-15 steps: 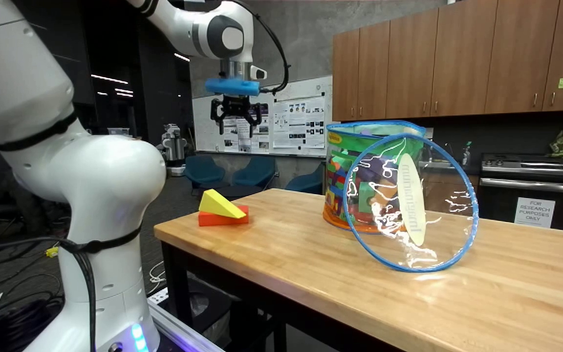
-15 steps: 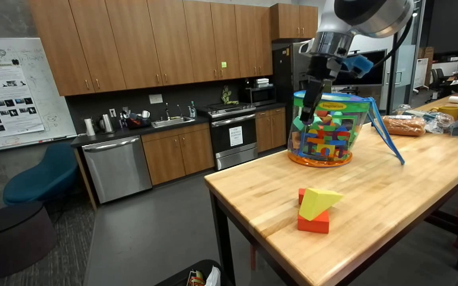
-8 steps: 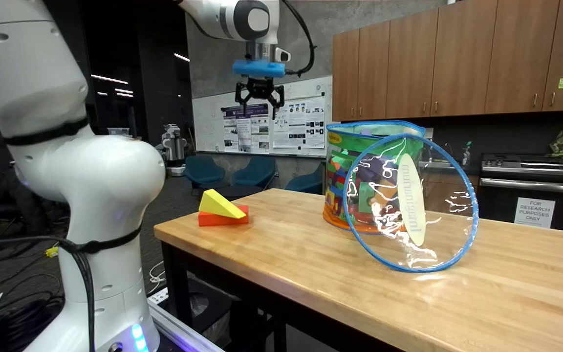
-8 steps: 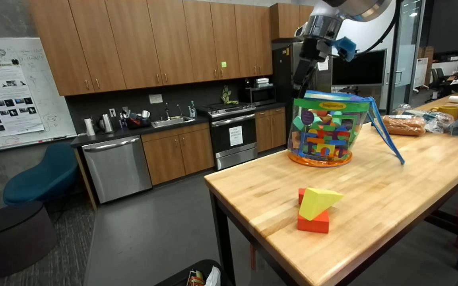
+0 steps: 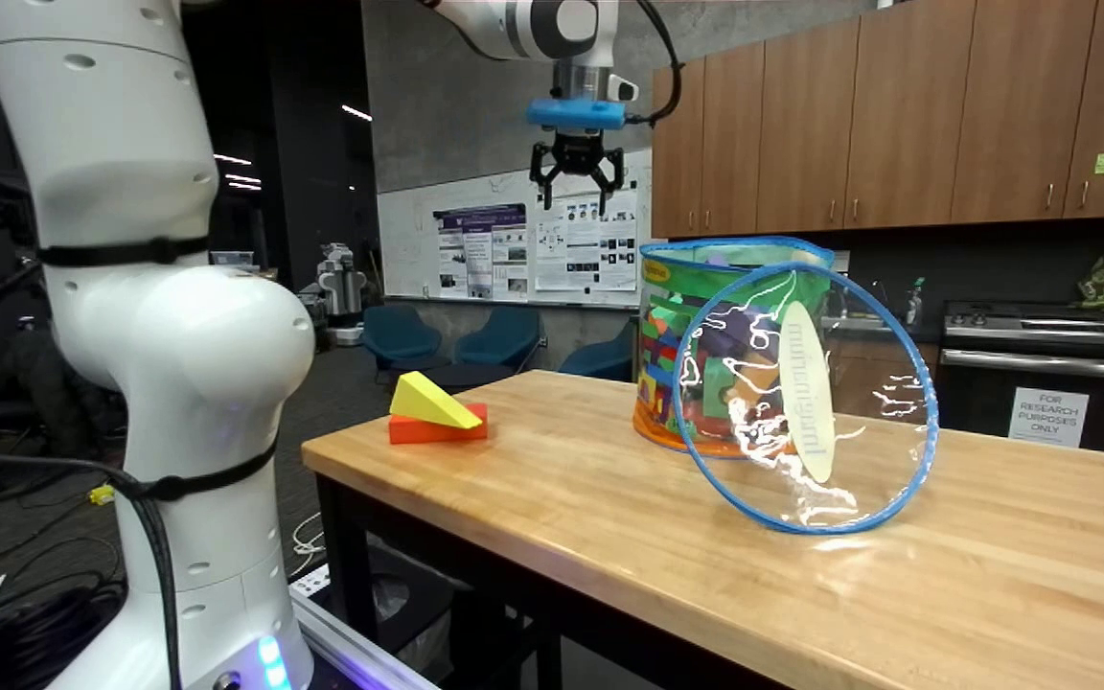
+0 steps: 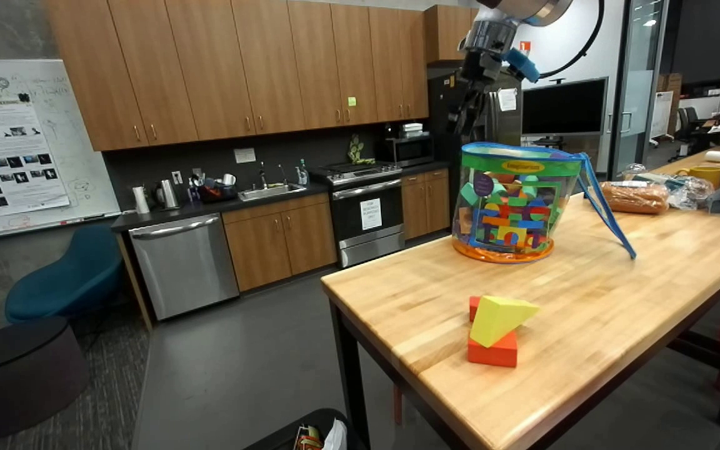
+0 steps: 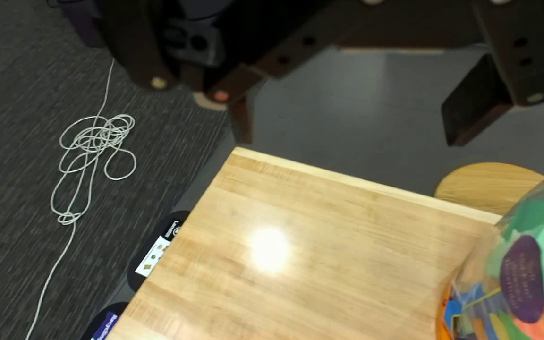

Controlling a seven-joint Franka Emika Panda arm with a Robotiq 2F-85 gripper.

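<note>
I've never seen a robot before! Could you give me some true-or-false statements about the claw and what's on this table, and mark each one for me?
1. The gripper is open and holds nothing. True.
2. The yellow wedge block lies directly on the wooden table. False: it rests on top of a red block.
3. The clear bag of coloured blocks stands on the table. True.
4. The bag's round lid is closed over its top. False: it is open and slants down beside the bag.
5. The gripper is touching the bag. False: there is a gap between them.
6. The word "Imaginarium" is printed on the lid. True.
</note>
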